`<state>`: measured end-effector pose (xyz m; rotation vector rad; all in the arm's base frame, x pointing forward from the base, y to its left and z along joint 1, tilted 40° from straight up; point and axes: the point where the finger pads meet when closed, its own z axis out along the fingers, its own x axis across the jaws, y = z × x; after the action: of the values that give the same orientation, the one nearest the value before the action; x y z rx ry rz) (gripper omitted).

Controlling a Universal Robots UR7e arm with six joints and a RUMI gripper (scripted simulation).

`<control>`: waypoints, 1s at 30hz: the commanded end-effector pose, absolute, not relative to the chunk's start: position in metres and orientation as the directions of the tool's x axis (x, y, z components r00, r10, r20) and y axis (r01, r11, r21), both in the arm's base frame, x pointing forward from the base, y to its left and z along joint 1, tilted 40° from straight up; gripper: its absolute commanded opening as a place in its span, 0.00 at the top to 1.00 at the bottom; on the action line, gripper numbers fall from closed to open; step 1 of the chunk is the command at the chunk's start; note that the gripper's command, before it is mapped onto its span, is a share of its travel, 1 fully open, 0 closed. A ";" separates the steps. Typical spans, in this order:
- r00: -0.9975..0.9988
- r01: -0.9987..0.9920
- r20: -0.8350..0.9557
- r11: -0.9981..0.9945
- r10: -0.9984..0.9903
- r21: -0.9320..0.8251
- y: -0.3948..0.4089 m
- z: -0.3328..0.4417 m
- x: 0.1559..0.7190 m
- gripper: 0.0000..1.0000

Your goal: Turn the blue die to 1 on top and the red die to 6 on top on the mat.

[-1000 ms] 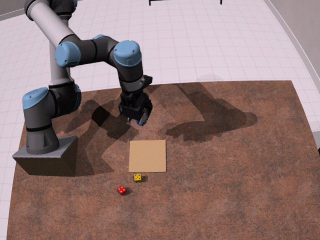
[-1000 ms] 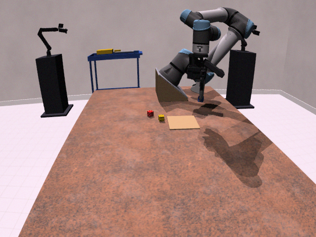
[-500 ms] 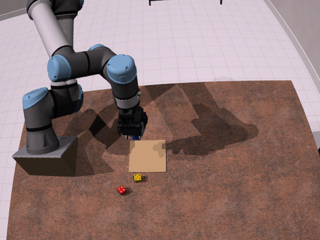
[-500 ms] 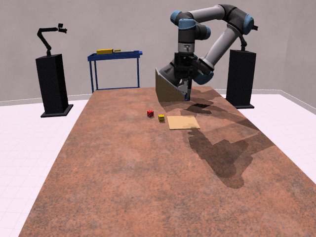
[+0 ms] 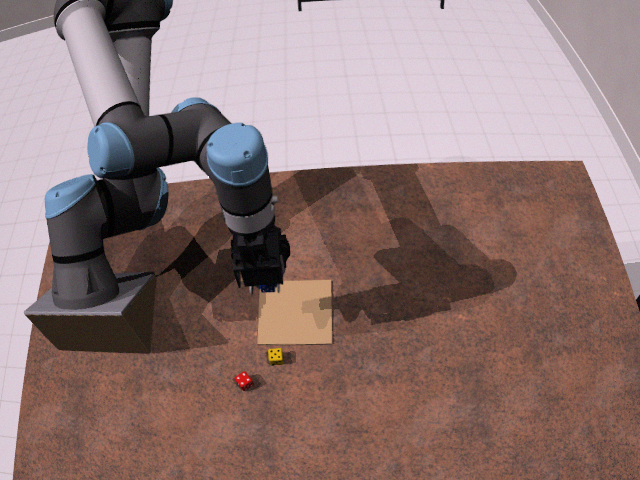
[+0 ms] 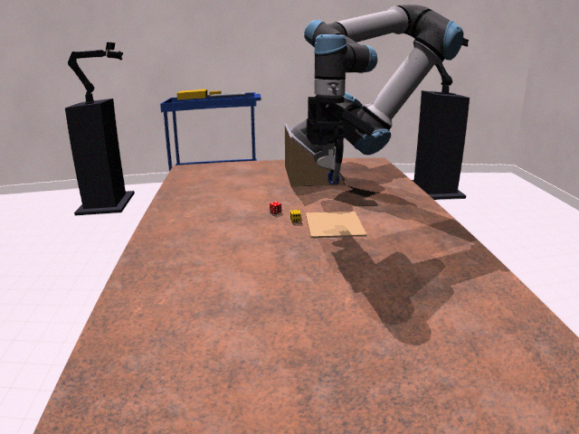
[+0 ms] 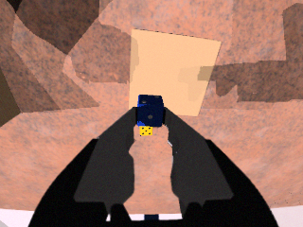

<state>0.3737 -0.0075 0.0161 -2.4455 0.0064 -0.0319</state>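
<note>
Pale grey walls [image 5: 594,51] [image 6: 233,46] stand behind a whitish tiled floor [image 5: 413,77] [image 6: 37,280]. At the back there is a blue cart [image 6: 210,104] carrying a yellow box [image 6: 192,94], between two black pedestals [image 6: 92,154] [image 6: 441,145]. Brown, mottled, the counter [image 5: 465,387] [image 6: 233,303] [image 7: 260,142] receives broad shadows of the arm [image 5: 240,149] [image 6: 329,61]. This arm is bent high at its elbow, and its last part points downward. The end effector [image 5: 265,289] [image 6: 335,178] [image 7: 150,108] is clamped on the blue die [image 5: 267,289] [image 6: 331,177] [image 7: 150,112] — it is held above the counter, and from the top it overlaps a corner of the tan mat [image 5: 295,325] [image 6: 334,224] [image 7: 166,61]. Its pips are too dark for telling which number is up. Off the mat, just beside its edge, the yellow die [image 5: 275,355] [image 6: 295,215] [image 7: 146,130] lies flat with five on top. Near it — also outside the mat — the red die [image 5: 243,380] [image 6: 275,207] shows four on top.
</note>
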 end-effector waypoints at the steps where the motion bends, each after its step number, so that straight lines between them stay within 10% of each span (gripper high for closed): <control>1: 1.000 0.008 0.024 -0.766 -0.010 -0.643 -0.008 0.015 0.373 0.94; 30: 1.000 0.008 0.025 -0.766 -0.010 -0.643 0.041 -0.045 0.374 0.94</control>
<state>0.3710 0.0243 -0.0215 -2.4403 -0.0011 -0.0306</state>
